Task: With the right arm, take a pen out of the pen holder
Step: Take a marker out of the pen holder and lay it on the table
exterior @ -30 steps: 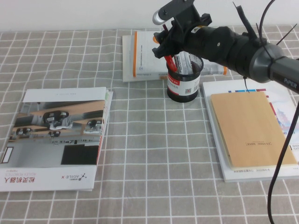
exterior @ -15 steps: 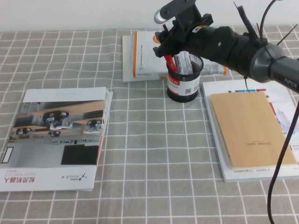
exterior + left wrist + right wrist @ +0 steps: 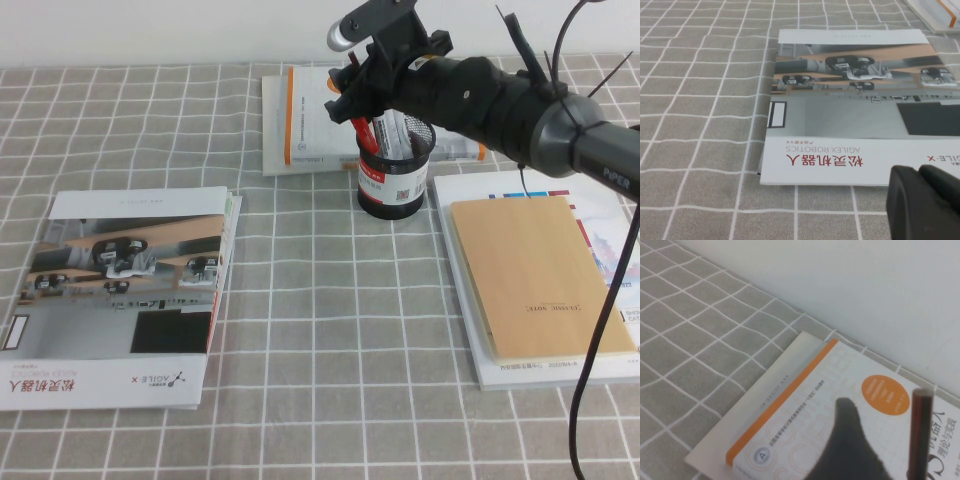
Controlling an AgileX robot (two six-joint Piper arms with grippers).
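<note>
The high view looks down from the robot's side over the whole desk (image 3: 330,330). The left wrist view sits low and close over the brochure (image 3: 850,100). The right wrist view looks closely across the orange-striped book (image 3: 790,410) toward the wall (image 3: 840,290). The high view shows both.

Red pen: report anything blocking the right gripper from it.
Nothing visible. The open right gripper hangs at the top of the red pen, above the black mesh pen holder. The left gripper sits shut by the white printed brochure.

A desk (image 3: 330,300) draped in grey cloth (image 3: 300,420) with a white grid meets a plain white wall (image 3: 150,30) under even light.
</note>
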